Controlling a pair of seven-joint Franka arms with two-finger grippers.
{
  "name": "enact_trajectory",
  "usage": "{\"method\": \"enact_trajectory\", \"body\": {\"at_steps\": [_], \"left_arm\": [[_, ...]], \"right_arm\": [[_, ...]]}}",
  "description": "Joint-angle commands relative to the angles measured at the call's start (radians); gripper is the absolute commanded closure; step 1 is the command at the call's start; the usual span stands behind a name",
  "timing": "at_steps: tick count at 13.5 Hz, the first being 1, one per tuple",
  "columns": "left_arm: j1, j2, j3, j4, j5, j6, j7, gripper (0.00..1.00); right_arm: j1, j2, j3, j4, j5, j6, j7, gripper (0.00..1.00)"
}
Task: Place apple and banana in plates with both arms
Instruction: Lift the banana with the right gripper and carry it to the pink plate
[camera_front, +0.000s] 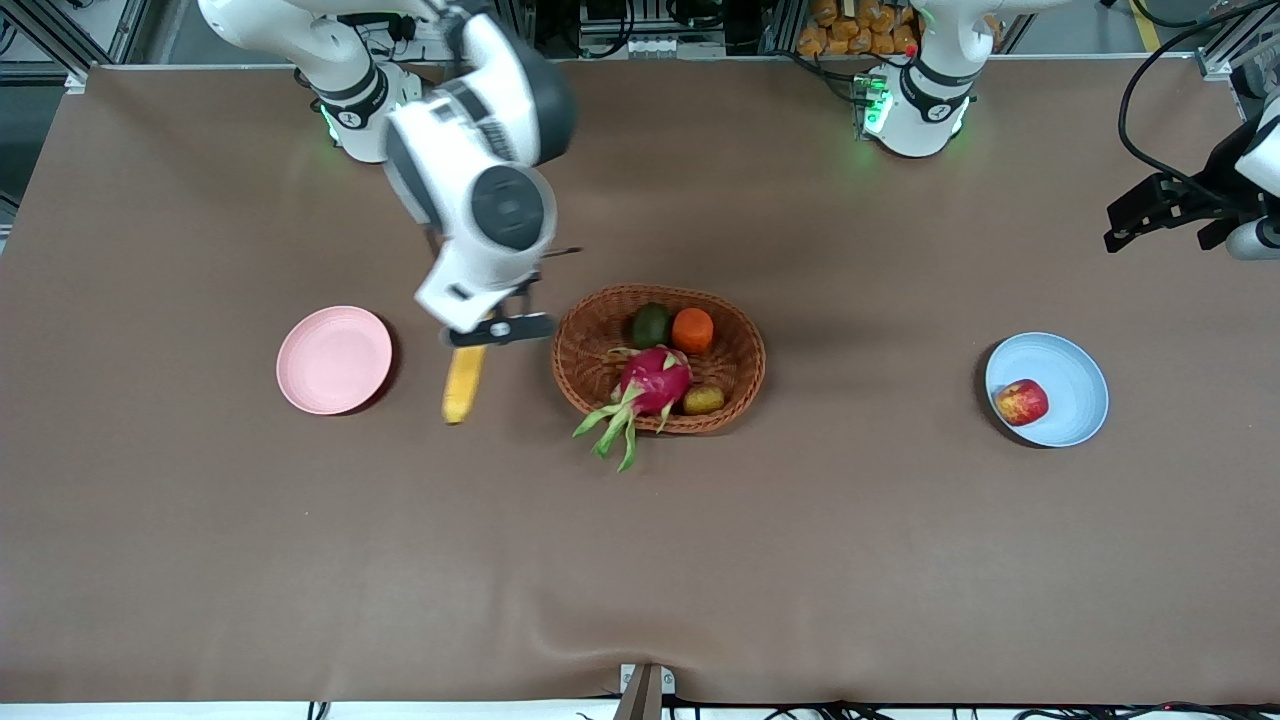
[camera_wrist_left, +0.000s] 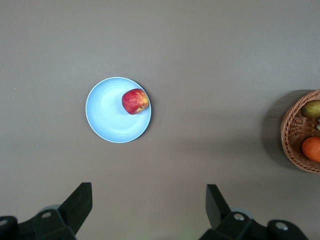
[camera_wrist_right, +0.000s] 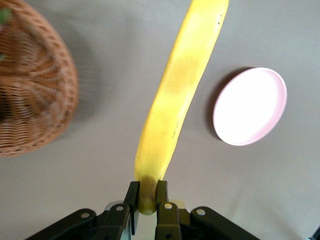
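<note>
The yellow banana (camera_front: 463, 383) (camera_wrist_right: 182, 90) hangs from my right gripper (camera_front: 492, 331) (camera_wrist_right: 146, 192), which is shut on its stem end. It is over bare table between the pale pink plate (camera_front: 333, 360) (camera_wrist_right: 250, 106) and the wicker basket (camera_front: 745, 360). The pink plate holds nothing. The red-and-yellow apple (camera_front: 1021, 402) (camera_wrist_left: 135, 101) lies in the light blue plate (camera_front: 1075, 385) (camera_wrist_left: 107, 112) toward the left arm's end of the table. My left gripper (camera_front: 1115, 228) (camera_wrist_left: 149, 200) waits raised and open, with nothing between its fingers (camera_wrist_left: 80, 200).
In the oval brown basket (camera_wrist_left: 287, 135) (camera_wrist_right: 65, 85) at mid-table lie a magenta dragon fruit (camera_front: 655, 380), an orange fruit (camera_front: 692, 330) (camera_wrist_left: 311, 148) and a dark green fruit (camera_front: 650, 324). Brown cloth covers the table.
</note>
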Motion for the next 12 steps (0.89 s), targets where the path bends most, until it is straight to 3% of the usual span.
{"method": "enact_trajectory", "body": {"at_steps": [1,5,12], "left_arm": [[0.002,0.006,-0.005,0.012,-0.006,0.000,-0.006,0.00],[0.003,0.009,-0.007,0.021,-0.012,-0.001,-0.002,0.00],[-0.001,0.013,-0.007,0.023,-0.012,-0.001,-0.003,0.00]], "right_arm": [[-0.091,-0.114,0.016,-0.160,-0.019,0.015,-0.042,1.00],[-0.276,-0.266,0.016,-0.419,-0.023,0.161,-0.240,1.00],[-0.454,-0.297,0.018,-0.700,-0.020,0.411,-0.458,1.00]]}}
